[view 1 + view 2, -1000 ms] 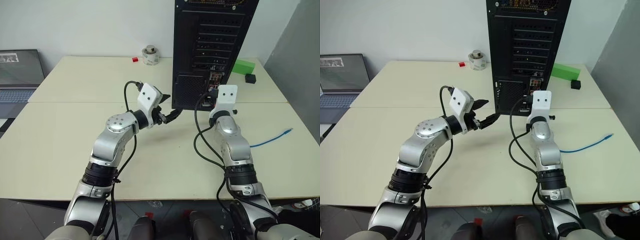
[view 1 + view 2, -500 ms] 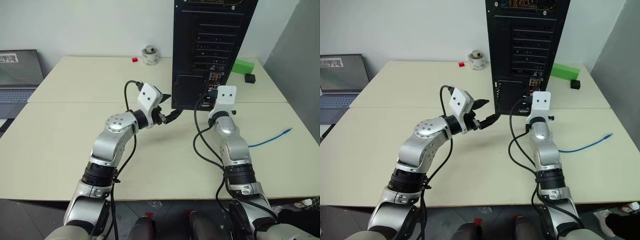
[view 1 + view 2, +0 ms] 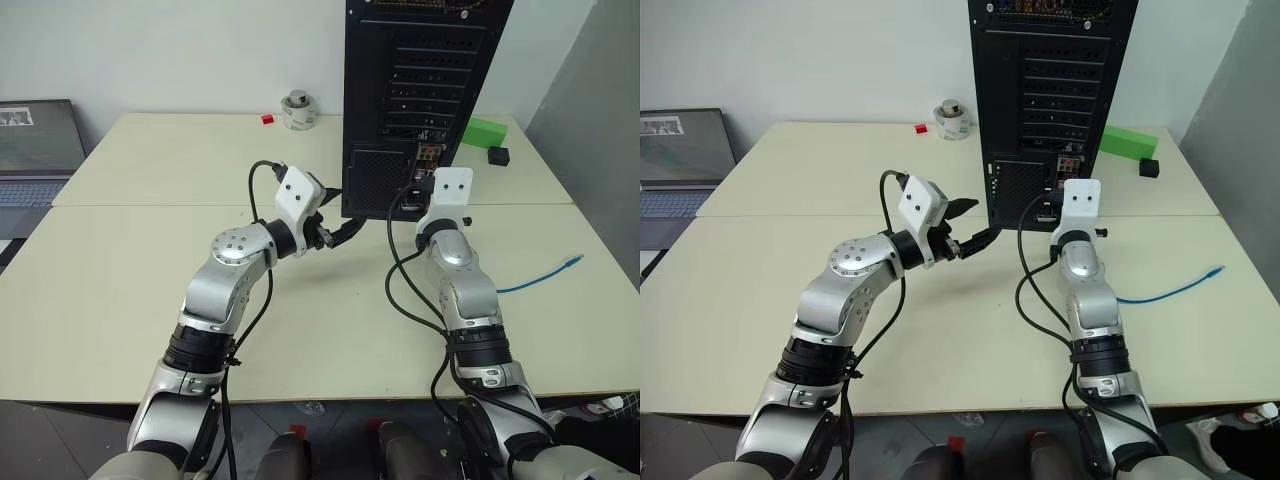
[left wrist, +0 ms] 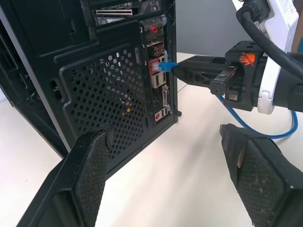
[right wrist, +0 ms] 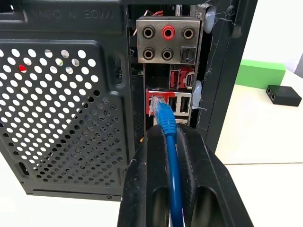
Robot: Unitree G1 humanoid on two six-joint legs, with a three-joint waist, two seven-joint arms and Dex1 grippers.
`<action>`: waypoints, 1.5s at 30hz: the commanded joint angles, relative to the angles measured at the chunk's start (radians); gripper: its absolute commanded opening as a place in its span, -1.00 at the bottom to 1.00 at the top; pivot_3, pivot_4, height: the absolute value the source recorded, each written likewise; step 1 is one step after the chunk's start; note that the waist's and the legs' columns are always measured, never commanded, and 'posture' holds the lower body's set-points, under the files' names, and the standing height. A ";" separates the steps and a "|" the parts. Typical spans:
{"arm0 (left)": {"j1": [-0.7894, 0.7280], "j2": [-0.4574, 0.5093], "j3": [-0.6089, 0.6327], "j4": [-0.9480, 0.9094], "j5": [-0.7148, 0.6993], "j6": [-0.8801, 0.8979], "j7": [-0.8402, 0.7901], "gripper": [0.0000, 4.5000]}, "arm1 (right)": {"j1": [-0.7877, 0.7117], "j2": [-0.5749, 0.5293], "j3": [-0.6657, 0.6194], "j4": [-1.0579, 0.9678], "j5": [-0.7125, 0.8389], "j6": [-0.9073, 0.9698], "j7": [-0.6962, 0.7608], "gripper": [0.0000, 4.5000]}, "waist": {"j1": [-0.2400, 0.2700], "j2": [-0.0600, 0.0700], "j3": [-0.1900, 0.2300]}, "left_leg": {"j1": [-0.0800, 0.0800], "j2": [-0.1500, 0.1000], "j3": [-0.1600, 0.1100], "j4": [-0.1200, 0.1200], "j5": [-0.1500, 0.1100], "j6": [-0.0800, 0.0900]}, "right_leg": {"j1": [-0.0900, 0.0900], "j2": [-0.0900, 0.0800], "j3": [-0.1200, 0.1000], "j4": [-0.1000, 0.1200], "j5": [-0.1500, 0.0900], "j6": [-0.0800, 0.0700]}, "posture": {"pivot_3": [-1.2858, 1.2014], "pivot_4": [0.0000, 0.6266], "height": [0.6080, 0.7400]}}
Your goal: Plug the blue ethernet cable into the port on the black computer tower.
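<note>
Nothing much has changed over the last second: both your arms sit where they were, the only shift being a slight camera drift. So the insertion is stalled at the mouth of the port, not done.

Your right gripper [image 5: 171, 142] stays clamped shut on the blue ethernet cable [image 5: 166, 122], with the clear plug poking past the fingertips. The plug tip is at the port [image 5: 156, 105], in the red-framed block of the connector strip on the black computer tower [image 3: 1055, 90]; it looks touching or just entering, but whether it has seated I can't tell. The plug also looks tilted a bit to one side rather than square to the socket.

The rest of the cable trails back along the cream table [image 3: 120, 260] on your right, its far plug [image 3: 573, 262] lying loose near the edge.

Your left gripper [image 3: 340, 222] hangs wide open, holding nothing, beside the tower's lower corner and aimed at the connector strip.

My read: you need a straightening nudge, then a firm forward push until it latches. The risk is jamming the plug on the port's edge.
</note>
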 commanded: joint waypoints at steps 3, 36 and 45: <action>-0.003 0.005 0.010 -0.026 0.009 -0.025 0.001 0.68 | -0.043 -0.003 0.008 -0.030 -0.016 -0.009 0.002 -1.00 | -0.001 0.000 0.000 | 0.000 0.000 0.000 0.000 0.000 0.000 | 0.000 0.000 0.000 0.000 0.000 0.000 | 0.03 -0.52 1.00; -0.019 0.018 0.020 0.020 0.041 -0.034 0.006 0.68 | -0.178 0.071 0.029 0.200 -0.044 -0.147 -0.006 -1.00 | -0.040 0.000 0.000 | -0.003 0.001 0.001 0.001 0.000 0.000 | -0.004 0.001 0.002 0.002 0.001 0.000 | 0.03 -0.52 1.00; -0.023 0.016 0.030 0.037 0.039 -0.049 0.007 0.70 | -0.081 0.004 0.038 0.068 -0.029 -0.100 0.107 -0.28 | -0.035 0.001 0.000 | -0.003 0.001 0.000 0.001 0.000 0.000 | -0.004 0.001 0.001 0.002 0.001 0.000 | 0.03 -0.52 1.00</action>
